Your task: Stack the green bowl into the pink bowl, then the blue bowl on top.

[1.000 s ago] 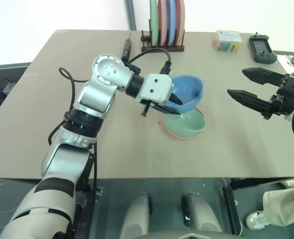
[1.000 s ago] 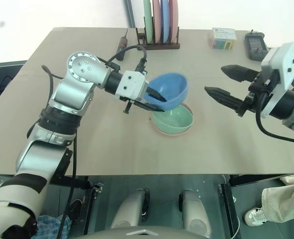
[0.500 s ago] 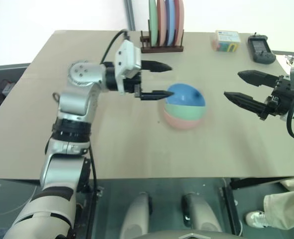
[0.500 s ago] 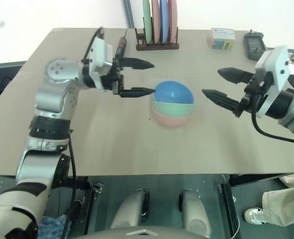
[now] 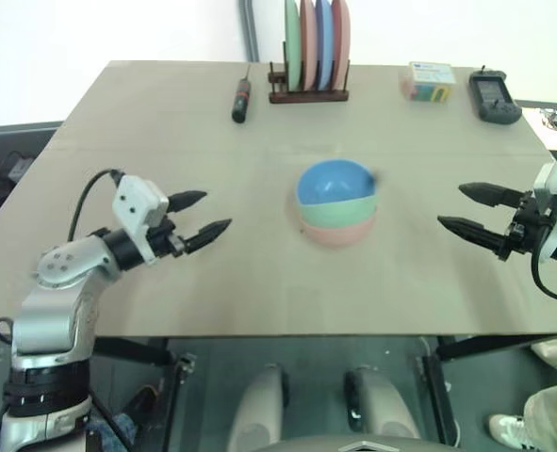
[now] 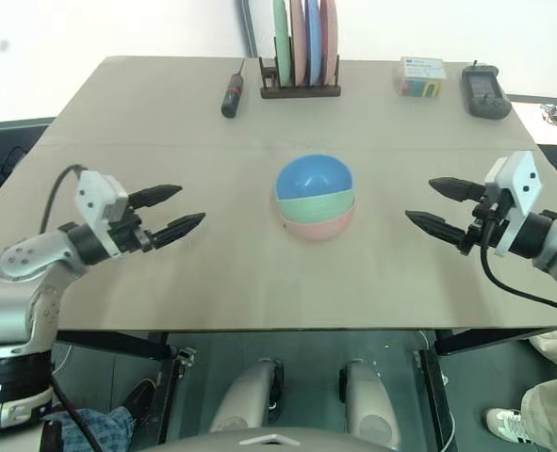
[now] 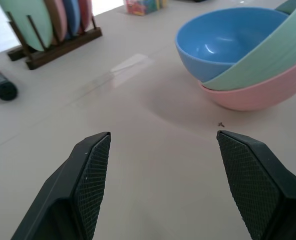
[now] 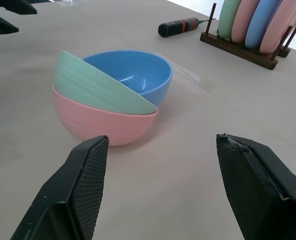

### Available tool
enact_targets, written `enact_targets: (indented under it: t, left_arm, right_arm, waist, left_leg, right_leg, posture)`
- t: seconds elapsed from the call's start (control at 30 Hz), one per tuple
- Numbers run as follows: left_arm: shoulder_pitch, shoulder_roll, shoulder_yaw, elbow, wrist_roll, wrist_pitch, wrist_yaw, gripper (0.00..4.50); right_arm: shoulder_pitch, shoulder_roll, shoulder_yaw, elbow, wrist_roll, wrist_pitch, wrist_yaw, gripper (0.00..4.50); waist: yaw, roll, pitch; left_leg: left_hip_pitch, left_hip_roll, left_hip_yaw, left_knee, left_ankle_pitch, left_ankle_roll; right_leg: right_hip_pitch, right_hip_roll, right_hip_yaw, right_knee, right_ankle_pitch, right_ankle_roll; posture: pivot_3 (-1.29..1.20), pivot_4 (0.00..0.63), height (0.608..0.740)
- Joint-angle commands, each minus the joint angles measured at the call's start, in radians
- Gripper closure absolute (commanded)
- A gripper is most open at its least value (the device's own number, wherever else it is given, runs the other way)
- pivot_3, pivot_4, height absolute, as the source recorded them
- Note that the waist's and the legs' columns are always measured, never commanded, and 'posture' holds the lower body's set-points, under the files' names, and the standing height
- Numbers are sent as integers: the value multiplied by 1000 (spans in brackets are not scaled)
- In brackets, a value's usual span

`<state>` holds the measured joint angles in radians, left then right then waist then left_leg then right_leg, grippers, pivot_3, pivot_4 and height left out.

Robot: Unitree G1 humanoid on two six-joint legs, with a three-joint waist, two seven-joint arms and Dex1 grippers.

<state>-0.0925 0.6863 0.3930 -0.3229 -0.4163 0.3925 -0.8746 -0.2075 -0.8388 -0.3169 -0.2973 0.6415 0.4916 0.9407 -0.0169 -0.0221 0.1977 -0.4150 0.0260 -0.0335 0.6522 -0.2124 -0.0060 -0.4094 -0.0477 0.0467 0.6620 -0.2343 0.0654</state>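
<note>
Three bowls sit nested mid-table: the pink bowl (image 5: 339,229) at the bottom on the table (image 5: 165,141), the green bowl (image 5: 337,212) in it, the blue bowl (image 5: 333,183) on top. The green and blue ones lie tilted in the pink one, their mouths tipped toward the far left, so the stack is not level. At the far edge stands one rack (image 5: 308,91) with four plates on edge, one screwdriver (image 5: 242,99) to its left with its long axis running front to back, one small box (image 5: 429,80) and one dark handset (image 5: 496,97) to its right.

My left gripper (image 5: 198,218) hangs near the front left edge, fingers spread wide and holding nothing, pointing toward the stack. My right gripper (image 5: 473,211) hangs near the front right edge, likewise wide apart and empty, pointing toward the stack. Both are well apart from the bowls, with bare tabletop on each side of the stack and in front of it.
</note>
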Motion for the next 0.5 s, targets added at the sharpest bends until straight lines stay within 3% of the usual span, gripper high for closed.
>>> enact_targets:
  t: [0.03, 0.17, 0.5]
  left_arm:
    - [50, 2, 103, -85, -53, 13, 42, 902]
    - [127, -7, 160, -106, -66, 19, 82, 902]
    - [173, -16, 163, -136, -109, -1, 112, 902]
  right_arm:
    - [-1, -1, -21, -6, 19, -34, 37, 935]
    - [26, -3, -36, 46, 3, -78, 91, 935]
    - [81, -24, -106, 147, -2, -178, 189, 935]
  waist:
    - [1, 0, 0]
    - [4, 0, 0]
    - [4, 0, 0]
  left_leg:
    - [0, 0, 0, 0, 0, 0]
    - [0, 0, 0, 0, 0, 0]
    - [0, 0, 1, 0, 0, 0]
  right_leg:
    - [0, 0, 0, 0, 0, 0]
    - [0, 0, 0, 0, 0, 0]
    - [0, 0, 0, 0, -2, -4]
  posture:
    - [0, 150, 740]
    - [0, 150, 740]
    - [0, 150, 740]
